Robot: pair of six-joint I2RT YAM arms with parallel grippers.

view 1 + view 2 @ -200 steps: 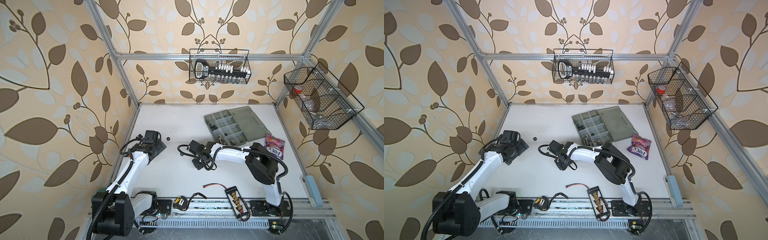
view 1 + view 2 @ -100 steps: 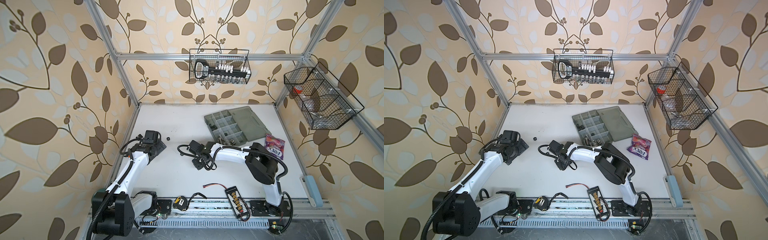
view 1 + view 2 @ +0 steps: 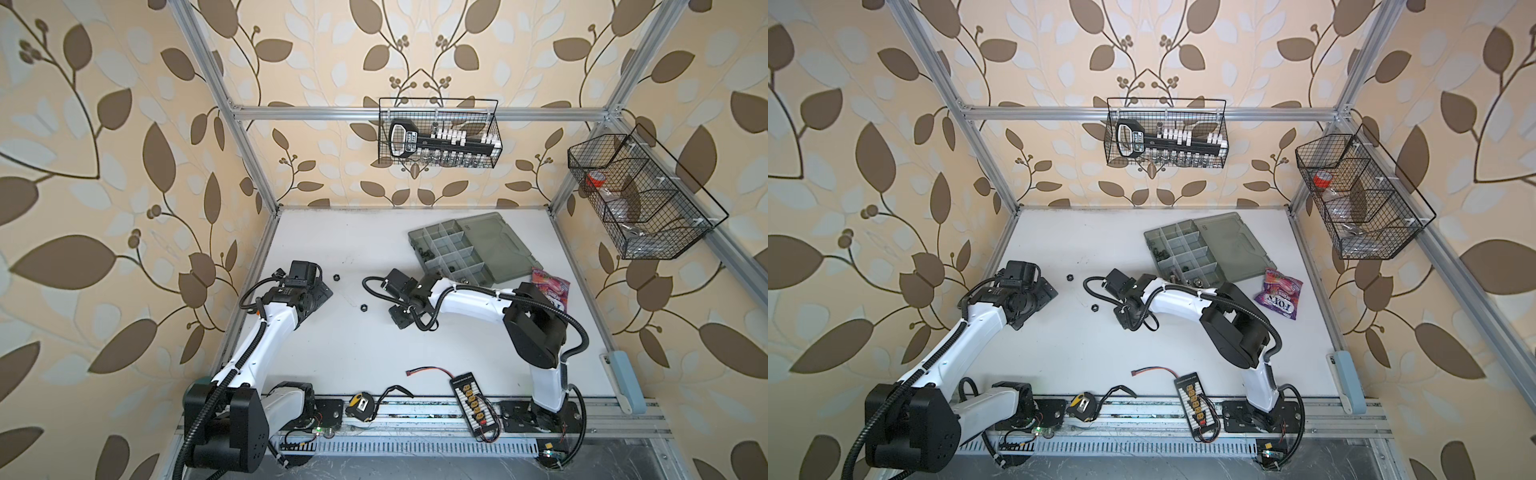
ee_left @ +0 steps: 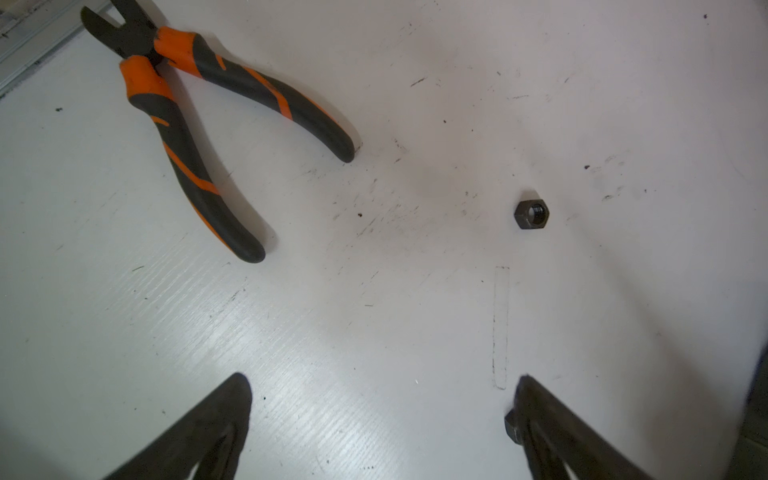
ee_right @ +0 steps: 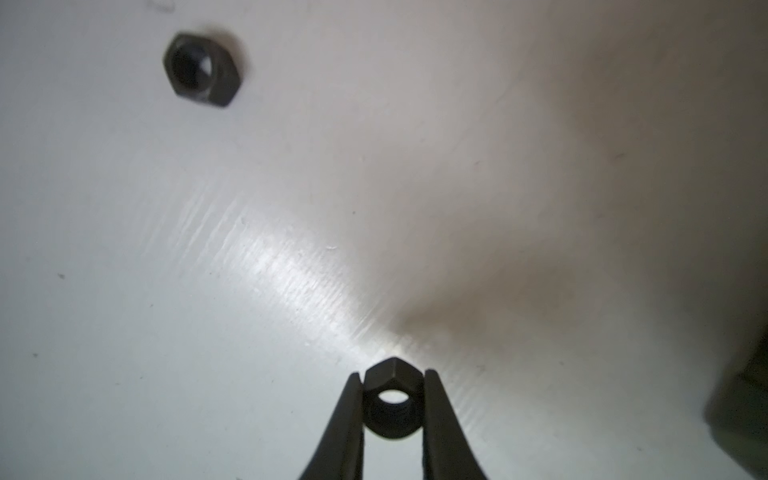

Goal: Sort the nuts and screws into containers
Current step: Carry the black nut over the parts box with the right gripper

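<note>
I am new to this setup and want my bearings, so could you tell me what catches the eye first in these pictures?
The right gripper pinches a black nut close to the white table, with a second black nut lying loose nearby. The left gripper hangs wide open near orange-and-black pliers, and the open grey organizer case sits at the table's far right.

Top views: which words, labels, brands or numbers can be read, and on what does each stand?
"FOX'S": on the purple sweets bag, seen upside down.
Label on the black tool holder: too blurred to read.
Print on the black connector board: too small to read.
</note>
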